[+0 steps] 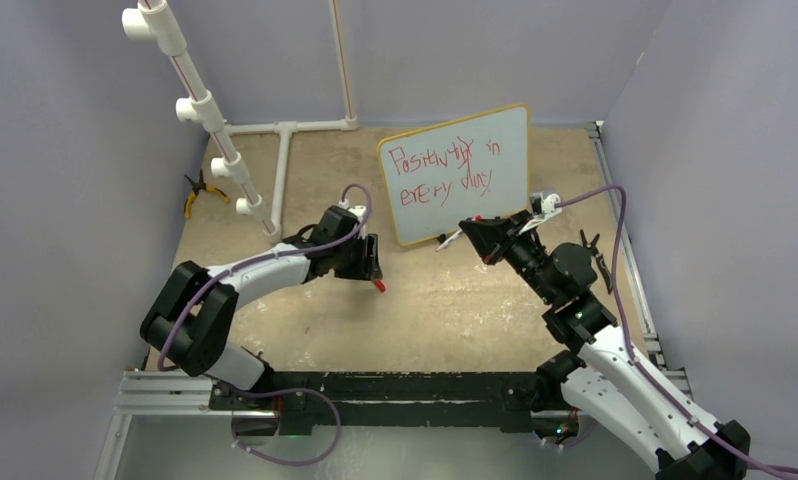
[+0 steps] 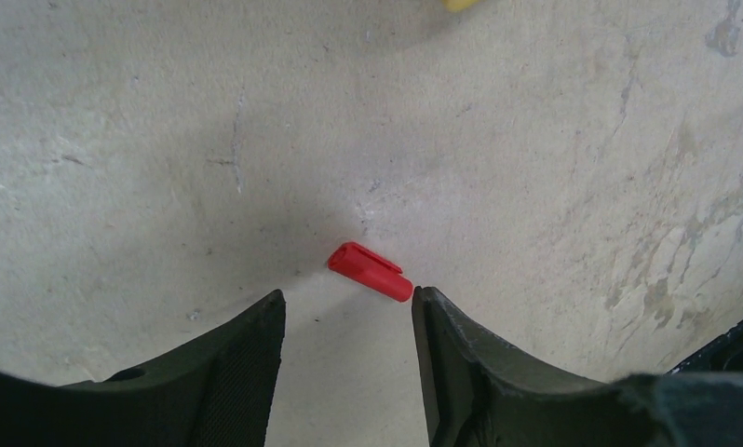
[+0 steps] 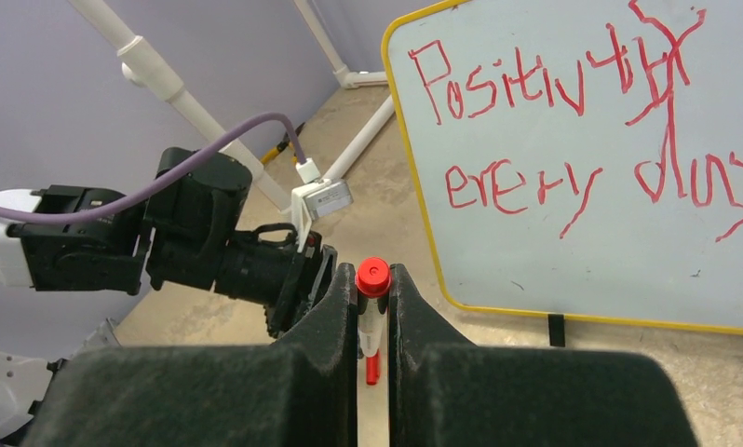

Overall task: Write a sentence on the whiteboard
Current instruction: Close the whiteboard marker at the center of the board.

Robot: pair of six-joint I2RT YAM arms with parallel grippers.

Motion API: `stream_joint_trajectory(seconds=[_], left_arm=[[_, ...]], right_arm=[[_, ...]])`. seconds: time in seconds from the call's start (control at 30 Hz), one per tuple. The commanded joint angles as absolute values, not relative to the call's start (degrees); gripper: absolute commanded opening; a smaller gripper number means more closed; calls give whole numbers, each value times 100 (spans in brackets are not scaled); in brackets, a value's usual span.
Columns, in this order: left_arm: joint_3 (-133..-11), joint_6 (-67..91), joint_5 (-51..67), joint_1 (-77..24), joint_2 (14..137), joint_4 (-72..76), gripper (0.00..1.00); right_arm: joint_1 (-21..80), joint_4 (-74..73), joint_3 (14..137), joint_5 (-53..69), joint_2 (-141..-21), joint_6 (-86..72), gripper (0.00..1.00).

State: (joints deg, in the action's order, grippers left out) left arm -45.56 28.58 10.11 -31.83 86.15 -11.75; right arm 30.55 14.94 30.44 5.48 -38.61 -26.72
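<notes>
Whiteboard (image 1: 480, 195) on its feet; red cap (image 2: 370, 271) beneath spread left jaws, marker (image 3: 372, 321) tight in right jaws, pliers (image 1: 197, 193) far left.

Glossy whiteboard (image 1: 455, 178) (matt, scuffed table (image 1: 425, 320))

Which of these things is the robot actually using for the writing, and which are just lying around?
In use: small yellow-framed whiteboard; red handwritten sentence; red-and-white marker pen in the right tool; red plastic cap by the open left tool.
Lying about: yellow-handled pliers; white plastic pipe frame.
</notes>
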Motion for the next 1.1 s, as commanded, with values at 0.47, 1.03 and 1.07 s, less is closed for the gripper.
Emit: stream_joint_trajectory(seconds=[0.47,1.03,1.07], left_arm=[[-4402,2319,973,-3568,8668,652,51],[-4170,2284,1702,-3616,8893,427,50],[-4122,2274,1699,-3619,8848,356,50]], right_arm=[[3076,1608,3014,630,-3800,-2452,0],[3074,1582,3032,606,-3845,-2470,0],[3074,1590,3032,606,-3841,-2472,0]])
